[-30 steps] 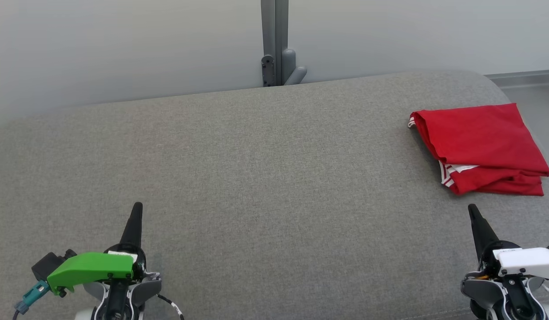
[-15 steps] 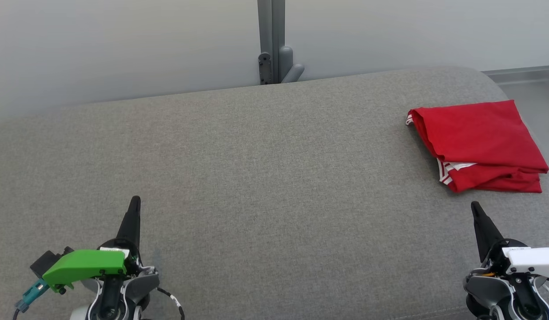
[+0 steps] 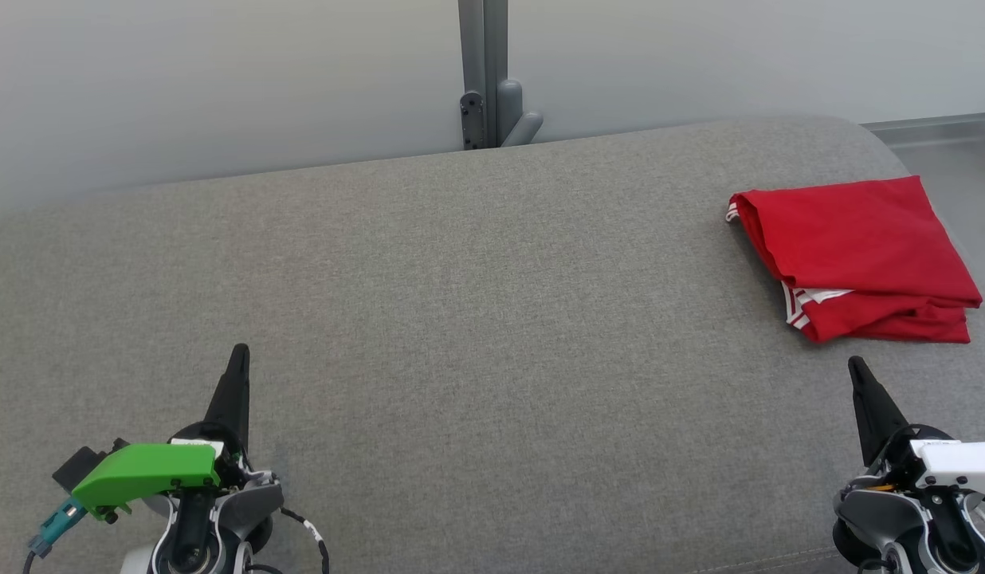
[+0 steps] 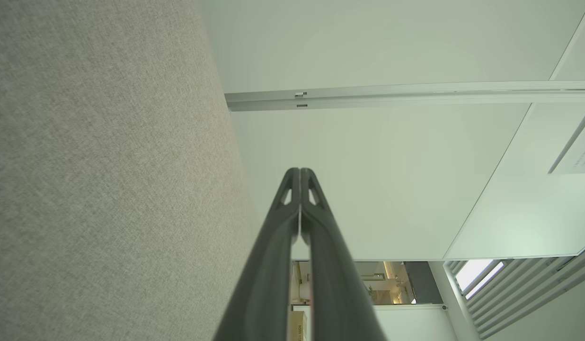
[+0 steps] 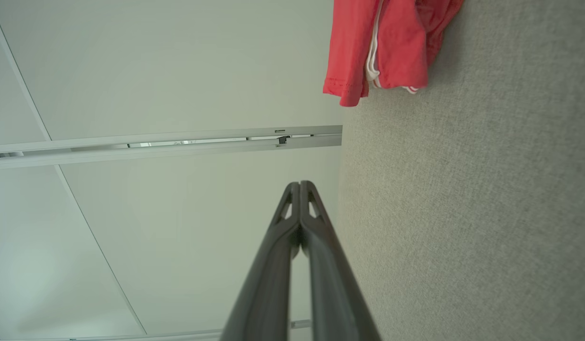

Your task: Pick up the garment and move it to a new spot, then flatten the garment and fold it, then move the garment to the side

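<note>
A red garment (image 3: 853, 257) with white trim lies folded near the right end of the grey cushioned surface (image 3: 461, 319). In the right wrist view the garment (image 5: 385, 42) shows at the top, with white stripes at its edge. My left gripper (image 3: 239, 352) rests at the lower left, shut and holding nothing, far from the garment. My right gripper (image 3: 855, 364) sits at the lower right, just in front of the garment's near edge, shut and holding nothing. Both wrist views show the fingers pressed together, left gripper (image 4: 299, 171) and right gripper (image 5: 299, 183).
A grey metal post with a bracket (image 3: 486, 80) stands behind the cushion against a pale wall (image 3: 221, 80). The cushion's right end curves down near a grey ledge (image 3: 939, 127).
The whole head view has shifted slightly, so the camera moved. Both grippers sit a little higher in the picture; the garment lies as before.
</note>
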Robot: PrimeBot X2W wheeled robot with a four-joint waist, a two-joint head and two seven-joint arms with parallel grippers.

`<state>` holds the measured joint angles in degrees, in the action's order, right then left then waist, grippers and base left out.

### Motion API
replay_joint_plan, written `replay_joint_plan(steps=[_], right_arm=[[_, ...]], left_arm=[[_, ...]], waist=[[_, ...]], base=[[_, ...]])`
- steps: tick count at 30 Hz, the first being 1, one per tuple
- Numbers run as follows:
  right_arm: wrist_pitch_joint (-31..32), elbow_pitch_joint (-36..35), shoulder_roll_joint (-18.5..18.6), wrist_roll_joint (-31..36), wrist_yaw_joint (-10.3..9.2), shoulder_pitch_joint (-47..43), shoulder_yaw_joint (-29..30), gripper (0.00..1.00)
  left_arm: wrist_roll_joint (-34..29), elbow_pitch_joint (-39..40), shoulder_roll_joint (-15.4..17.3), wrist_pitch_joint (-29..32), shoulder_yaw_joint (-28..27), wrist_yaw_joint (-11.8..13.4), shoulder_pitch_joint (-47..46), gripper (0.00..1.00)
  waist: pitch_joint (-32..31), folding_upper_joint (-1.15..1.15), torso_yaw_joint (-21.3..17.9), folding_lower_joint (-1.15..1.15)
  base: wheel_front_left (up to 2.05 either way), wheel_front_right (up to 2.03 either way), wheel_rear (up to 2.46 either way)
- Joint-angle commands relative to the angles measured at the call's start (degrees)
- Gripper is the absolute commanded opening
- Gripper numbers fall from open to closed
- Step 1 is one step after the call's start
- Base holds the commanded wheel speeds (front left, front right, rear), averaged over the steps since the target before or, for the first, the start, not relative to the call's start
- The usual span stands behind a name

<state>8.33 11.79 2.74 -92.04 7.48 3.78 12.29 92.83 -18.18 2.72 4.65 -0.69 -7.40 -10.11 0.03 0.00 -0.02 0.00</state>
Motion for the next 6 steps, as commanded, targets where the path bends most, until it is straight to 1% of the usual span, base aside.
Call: replay_joint_plan(steps=[1,6], right_arm=[[0.3,0.2,0.3,-0.3,0.02,0.4,0.2,0.00],[0.3,0.2,0.3,-0.3,0.02,0.4,0.2,0.00]], left_arm=[[0.3,0.1,0.3,0.1,-0.2,-0.3,-0.9,0.00],[0.3,0.1,0.3,0.1,-0.2,-0.3,-0.9,0.00]], waist=[[0.0,0.00,0.0,0.00],[0.0,0.00,0.0,0.00]], base=[[0.00,0.00,0.00],[0.00,0.00,0.00]])
